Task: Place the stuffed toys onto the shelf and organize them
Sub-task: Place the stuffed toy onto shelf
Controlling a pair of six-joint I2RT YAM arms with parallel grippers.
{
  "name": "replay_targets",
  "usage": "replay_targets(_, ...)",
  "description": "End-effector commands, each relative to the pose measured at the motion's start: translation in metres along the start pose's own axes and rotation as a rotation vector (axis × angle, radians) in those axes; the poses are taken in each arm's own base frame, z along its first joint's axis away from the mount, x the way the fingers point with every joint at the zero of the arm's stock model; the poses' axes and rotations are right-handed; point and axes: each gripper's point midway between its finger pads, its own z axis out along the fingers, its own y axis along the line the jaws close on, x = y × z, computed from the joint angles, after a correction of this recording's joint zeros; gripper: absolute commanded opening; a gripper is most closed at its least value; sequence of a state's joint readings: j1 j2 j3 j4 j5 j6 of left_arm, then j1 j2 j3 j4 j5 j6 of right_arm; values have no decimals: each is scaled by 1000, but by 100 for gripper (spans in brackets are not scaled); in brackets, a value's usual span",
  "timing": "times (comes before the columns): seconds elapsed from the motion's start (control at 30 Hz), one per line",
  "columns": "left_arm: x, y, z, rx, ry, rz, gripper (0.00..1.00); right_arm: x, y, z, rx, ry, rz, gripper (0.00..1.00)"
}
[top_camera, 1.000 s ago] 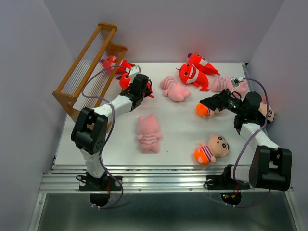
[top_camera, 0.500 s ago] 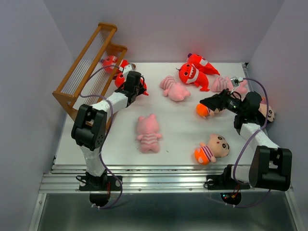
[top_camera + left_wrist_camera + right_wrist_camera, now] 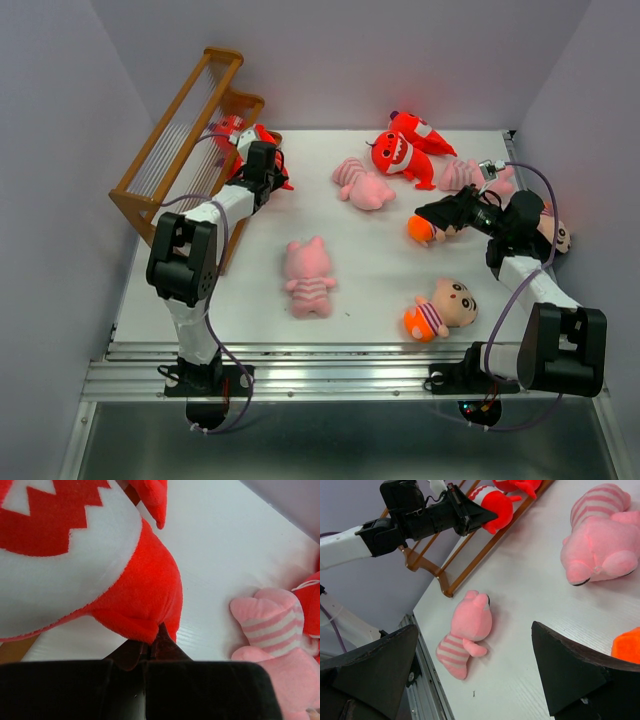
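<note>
My left gripper (image 3: 150,641) is shut on the lower edge of a red toothy monster (image 3: 85,555) and holds it at the low front tier of the brown shelf (image 3: 178,140). Another red monster (image 3: 228,127) lies on the shelf just behind it. My right gripper (image 3: 475,680) stands open over the table, its fingers (image 3: 370,670) wide apart. An orange-bottomed boy doll (image 3: 420,230) lies right beside it. A pink pig (image 3: 467,630) lies face down in the middle of the table.
Two red monsters (image 3: 402,155) lie at the back. One pig (image 3: 362,185) lies at centre back and another (image 3: 470,175) at back right. One boy doll (image 3: 442,308) lies at front right. Another doll (image 3: 557,232) shows partly behind the right arm.
My left arm has carried the red monster back and to the left, up to the shelf. The right arm has stayed still.
</note>
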State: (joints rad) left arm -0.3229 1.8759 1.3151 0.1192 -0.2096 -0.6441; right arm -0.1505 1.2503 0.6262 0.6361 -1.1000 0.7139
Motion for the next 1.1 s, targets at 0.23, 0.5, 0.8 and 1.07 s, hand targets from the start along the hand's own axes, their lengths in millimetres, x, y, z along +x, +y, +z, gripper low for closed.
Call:
replay_targets(0.23,-50,13,13,-40,-111,-12,0,-12,10,-2,-20,-22,-78,100)
replay_targets(0.5,-58,26,32,-75,-113,4,0,-13,10,-2,-21,-23,-81,100)
replay_targets(0.8,-70,39,48,-114,-131,8,0,-12,10,-2,-21,-23,-80,100)
replay_targets(1.07,-69,42,62,-113,-120,13,0,-12,9,-2,-20,-22,-80,100)
